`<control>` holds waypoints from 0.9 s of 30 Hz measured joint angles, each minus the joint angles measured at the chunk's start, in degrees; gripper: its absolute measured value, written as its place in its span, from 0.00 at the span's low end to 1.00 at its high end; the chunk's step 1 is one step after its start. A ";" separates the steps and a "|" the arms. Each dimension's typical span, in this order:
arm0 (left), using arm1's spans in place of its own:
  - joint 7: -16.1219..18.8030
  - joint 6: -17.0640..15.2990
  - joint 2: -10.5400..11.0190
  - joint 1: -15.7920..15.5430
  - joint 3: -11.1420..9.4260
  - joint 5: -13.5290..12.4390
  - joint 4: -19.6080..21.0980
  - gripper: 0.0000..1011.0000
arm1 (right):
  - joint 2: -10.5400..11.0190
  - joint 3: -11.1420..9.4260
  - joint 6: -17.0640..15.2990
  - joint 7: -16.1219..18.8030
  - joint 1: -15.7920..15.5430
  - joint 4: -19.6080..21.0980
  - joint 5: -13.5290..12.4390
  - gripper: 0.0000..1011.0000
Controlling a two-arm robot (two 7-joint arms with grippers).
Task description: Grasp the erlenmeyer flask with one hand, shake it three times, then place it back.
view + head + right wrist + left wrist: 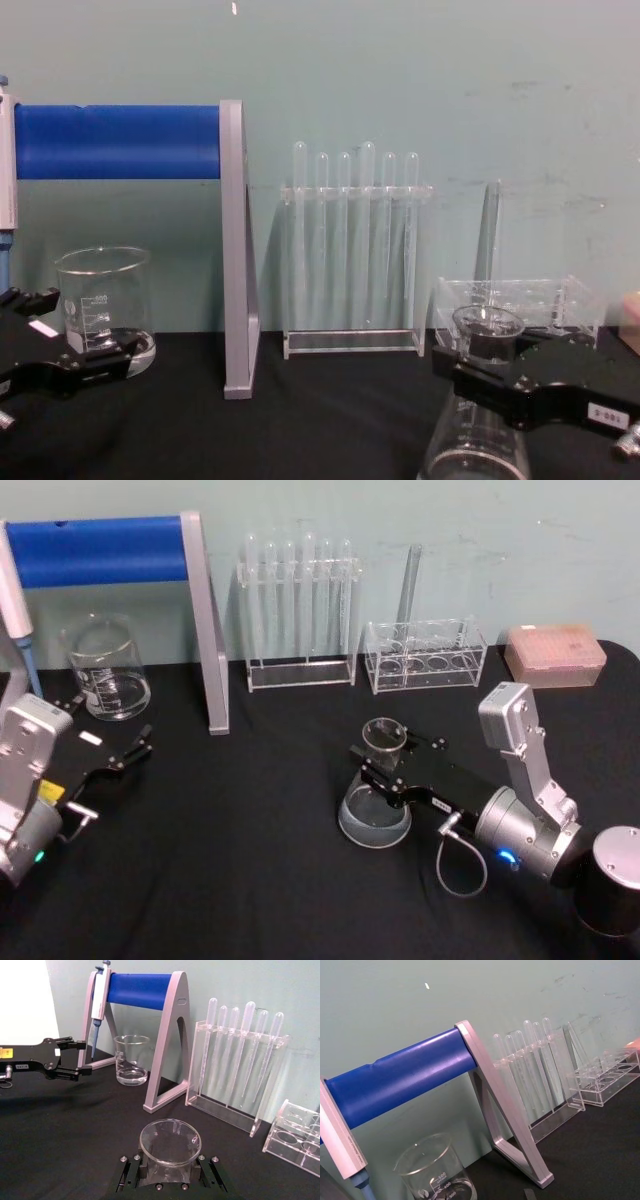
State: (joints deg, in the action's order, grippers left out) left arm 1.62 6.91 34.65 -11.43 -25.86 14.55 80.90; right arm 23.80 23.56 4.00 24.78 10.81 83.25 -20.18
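So the erlenmeyer flask [377, 798] sits upright near the middle of the black table [250, 840], a bit over toward the robot's right, and honestly I can't tell if its wide base is actually resting on the cloth or hanging just above it. The right gripper [388, 764] comes in from the right and has its blocky black jaws closed snug on the neck from both sides, just under the flared rim. From the right wrist camera you look straight down into the round mouth with a jaw pressed on each side. Behind the flask, against the wall, there's a low clear rack [425, 658] with one tall tube standing in it, a pink box [555, 655] to its right, and a tall rack [298, 615] of slim tubes to its left. Further left is a stand [205, 630] with a blue bar, then a glass beaker [105, 670]. The left gripper [110, 722] hangs just in front of that beaker, jaws spread wide with nothing in them.
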 joint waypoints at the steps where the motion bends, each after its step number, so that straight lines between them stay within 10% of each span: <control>1: 0.00 0.00 0.00 0.00 0.00 0.00 0.00 0.99 | -0.01 -0.04 0.00 0.01 0.00 0.01 0.00 0.45; 27: 0.00 0.00 0.00 0.00 0.00 0.00 0.00 0.99 | 1.30 -5.71 -5.74 -2.06 -1.36 11.18 -1.41 0.45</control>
State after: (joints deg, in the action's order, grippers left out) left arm 1.62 6.91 34.65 -11.43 -25.86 14.55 80.90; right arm 25.11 17.85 -1.75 22.73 9.44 94.43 -21.58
